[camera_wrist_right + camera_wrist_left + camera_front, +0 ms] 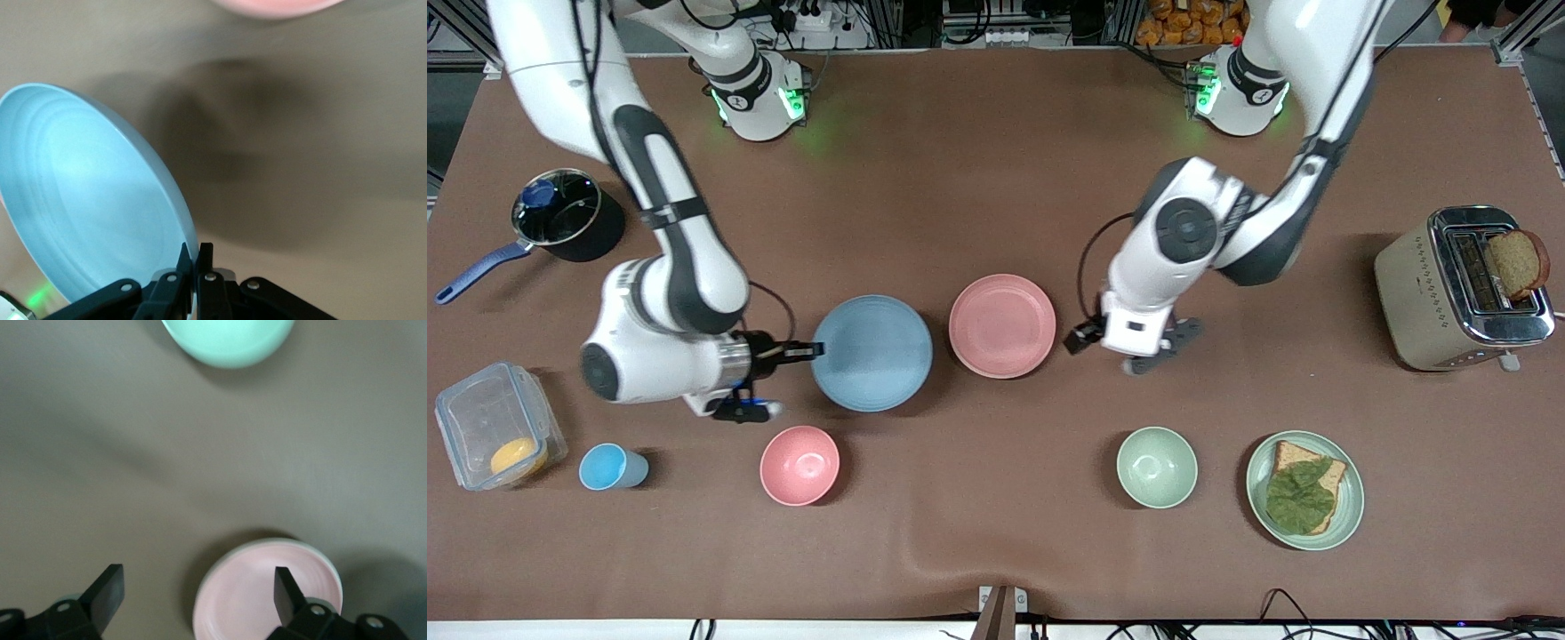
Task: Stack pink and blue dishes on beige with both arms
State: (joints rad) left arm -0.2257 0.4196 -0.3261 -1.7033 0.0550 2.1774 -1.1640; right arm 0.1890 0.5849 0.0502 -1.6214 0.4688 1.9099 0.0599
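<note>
Nearest the camera stand a pink bowl [799, 465], a cup [609, 468], a green bowl [1157, 467] and a green plate [1352, 498] of bread, with a lidded box [494, 422] at the right arm's end of the desk [996, 196].

Just farther back, the right gripper [805, 352] pinches the rim of the blue plate [876, 356], which the right wrist view shows tilted and raised off the desk.

Beside it, toward the left arm's end, lies the pink plate [1002, 325]; a pale edge at it in the left wrist view may be the beige plate or its own rim, though that cannot be told.

The left gripper [1158, 348] hangs just beside the pink plate, fingers spread and empty.

The plates look stiff, light and smooth; a rim pinch seems the only hold, and a tilted plate could slip.

Farther off, a pot [569, 213] and toaster [1458, 289] stand well clear; only the pink bowl sits near the carry path.
</note>
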